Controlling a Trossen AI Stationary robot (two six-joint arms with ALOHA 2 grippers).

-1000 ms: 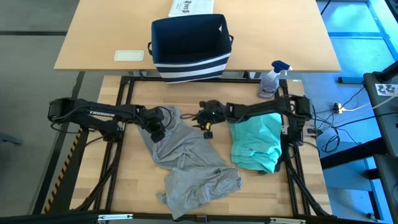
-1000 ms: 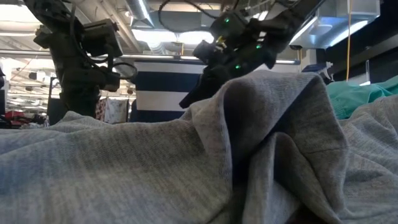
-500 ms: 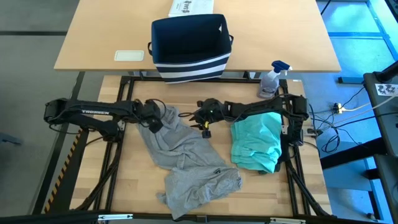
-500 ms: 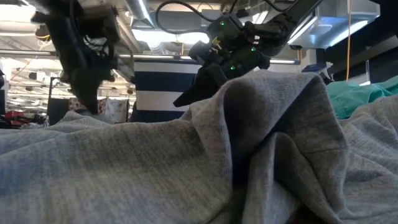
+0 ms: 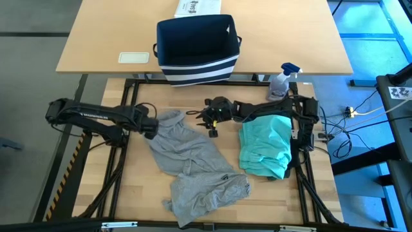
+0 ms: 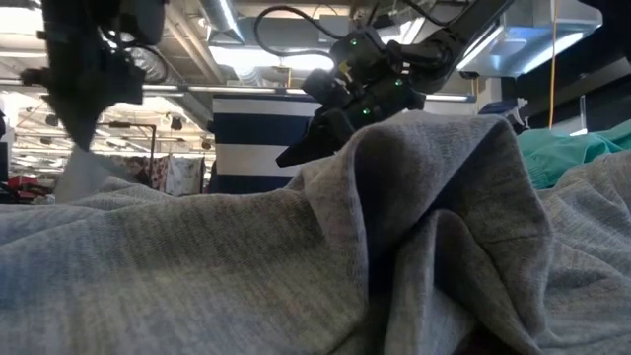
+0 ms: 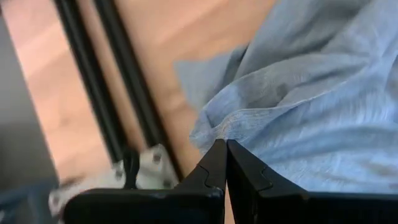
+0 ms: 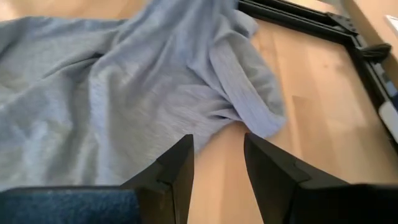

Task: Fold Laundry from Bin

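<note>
1. High view. Grey T-shirt [image 5: 193, 161]: spread crumpled across the middle of the lower desk [image 5: 138, 187], running from its upper edge near the left gripper [image 5: 150, 127] down toward the front edge. Teal piece [image 5: 265, 145]: bunched in a heap on the right side of the desk, close beside the grey shirt, lying under the right arm. Bin [image 5: 196, 46]: navy with white stripes round the base, standing upright on the farther, lighter desk, behind the work area. White printed box [image 5: 197, 7]: just behind the bin. Flat pale card [image 5: 134, 57]: left of the bin. Spray bottle [image 5: 281, 82]: at the far right corner of the lower desk. Left gripper: at the shirt's upper left edge. Right gripper [image 5: 206, 116]: just beside the shirt's upper right edge, over bare wood.

2. Low view. Grey T-shirt [image 6: 246, 266]: fills the foreground in heavy folds, with a raised ridge right of centre. Teal piece [image 6: 577, 148]: a strip at the far right. Bin [image 6: 258, 138]: striped side visible behind. Right gripper [image 6: 301, 153]: above the ridge, tips pointing down left. Left arm [image 6: 84, 69]: at the upper left.

3. Left wrist view. Left gripper [image 7: 226, 149]: jaws pressed together, pinching the hemmed edge of the grey T-shirt [image 7: 311, 118], over wood and a black frame bar [image 7: 93, 81].

4. Right wrist view. Right gripper [image 8: 217, 149]: jaws spread, nothing between them, above bare wood just short of a folded edge of the grey T-shirt [image 8: 124, 99].
</note>
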